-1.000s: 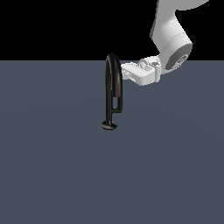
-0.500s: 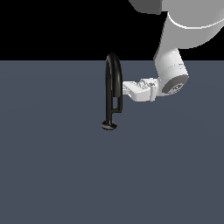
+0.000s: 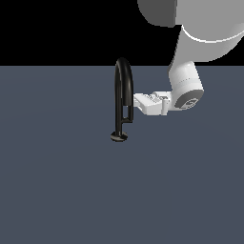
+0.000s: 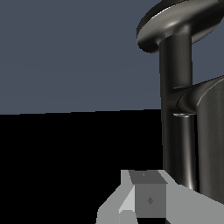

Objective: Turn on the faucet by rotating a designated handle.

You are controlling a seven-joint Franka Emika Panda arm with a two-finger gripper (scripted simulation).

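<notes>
- Where the grey floor (image 3: 57, 190) fills the lower frame, one arm (image 3: 186, 81) reaches down from the upper right of the exterior view.
- One faucet (image 3: 123, 86) stands at centre, long axis vertical, base disc (image 3: 119, 137) below.
- One gripper (image 3: 139, 101) lies just right of the spout, pointing left; finger spread cannot be told.
- One handle (image 3: 128, 119), low on the stem, sits below-left of the fingertips.

One glossy black gooseneck faucet (image 3: 122, 100) with one round disc base. One short thin black handle (image 3: 127, 112) branching off its stem. One white robot arm (image 3: 187, 81) carrying one pale grey end effector (image 3: 137, 100). One flat slate-grey floor (image 3: 57, 181). Nothing else to count in either view.
</notes>
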